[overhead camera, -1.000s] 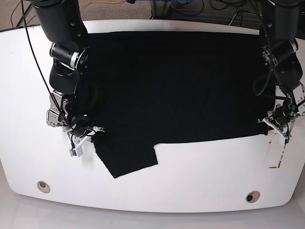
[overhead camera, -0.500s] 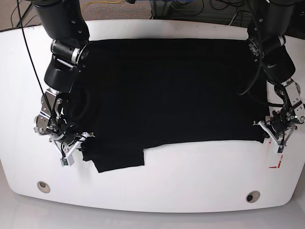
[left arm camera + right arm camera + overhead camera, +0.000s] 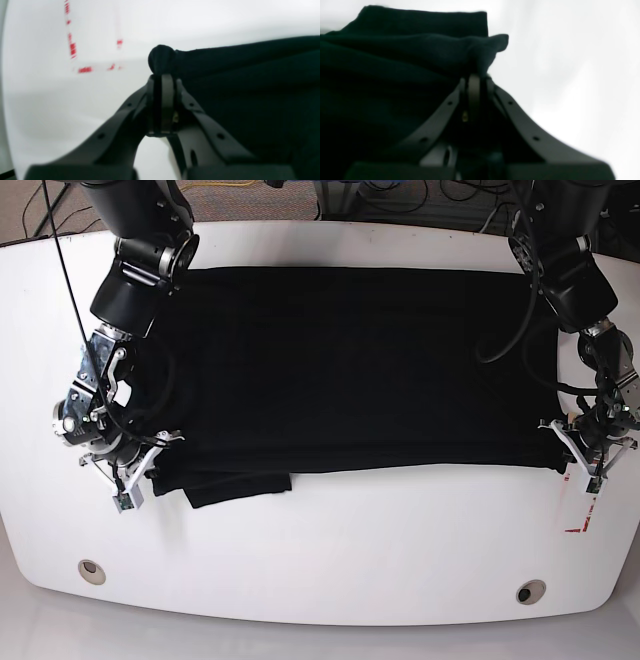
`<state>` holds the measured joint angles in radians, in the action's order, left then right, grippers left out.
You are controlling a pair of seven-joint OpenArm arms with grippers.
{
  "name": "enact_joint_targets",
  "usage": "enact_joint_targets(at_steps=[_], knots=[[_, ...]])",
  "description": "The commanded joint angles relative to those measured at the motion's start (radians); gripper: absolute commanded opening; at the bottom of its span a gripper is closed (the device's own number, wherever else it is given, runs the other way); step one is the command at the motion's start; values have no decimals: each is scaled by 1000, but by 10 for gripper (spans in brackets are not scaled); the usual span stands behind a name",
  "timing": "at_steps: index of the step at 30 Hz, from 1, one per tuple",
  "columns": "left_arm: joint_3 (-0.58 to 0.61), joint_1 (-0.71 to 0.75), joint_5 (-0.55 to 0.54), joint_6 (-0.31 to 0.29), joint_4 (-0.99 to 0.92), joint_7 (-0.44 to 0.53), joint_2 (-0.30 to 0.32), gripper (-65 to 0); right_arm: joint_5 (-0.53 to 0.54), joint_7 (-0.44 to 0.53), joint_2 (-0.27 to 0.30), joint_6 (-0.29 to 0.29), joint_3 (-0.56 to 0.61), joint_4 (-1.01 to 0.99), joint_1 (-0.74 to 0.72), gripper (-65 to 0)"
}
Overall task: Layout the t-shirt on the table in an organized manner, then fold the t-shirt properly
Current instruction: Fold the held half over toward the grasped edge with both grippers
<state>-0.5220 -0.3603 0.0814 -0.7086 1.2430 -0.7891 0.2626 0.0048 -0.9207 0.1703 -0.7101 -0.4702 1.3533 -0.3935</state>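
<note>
Base view, item: t-shirt (image 3: pixel 350 370), black, spread on the table (image 3: pixel 330 550), long axis side to side between our arms. At picture left, our right gripper (image 3: pixel 150 457) is clamped on the near corner by the sleeve. At picture right, our left gripper (image 3: pixel 580 450) is clamped on the opposite near corner.

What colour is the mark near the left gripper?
Red mark on white table; left wrist view.

Black t-shirt (image 3: pixel 350 370) spread wide across the glossy white worktop (image 3: pixel 330 550).
It is stretched as a broad rectangle, near edge straight and held up off the table, one sleeve poking out at the near corner.
</note>
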Motion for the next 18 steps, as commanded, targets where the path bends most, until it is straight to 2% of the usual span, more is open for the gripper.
enact_joint_targets(at_steps=[1,9,18], knots=[[-3,-1,8,10,71,-16,24,-650,-15,-27,21,12,-6,85,6,-650],[-5,111,8,10,249,-83,24,-650,-13,-127,8,12,-8,323,149,-650],[-5,263,8,10,407,-126,22,-650,-13,-131,-16,12,-8,432,270,-650]])
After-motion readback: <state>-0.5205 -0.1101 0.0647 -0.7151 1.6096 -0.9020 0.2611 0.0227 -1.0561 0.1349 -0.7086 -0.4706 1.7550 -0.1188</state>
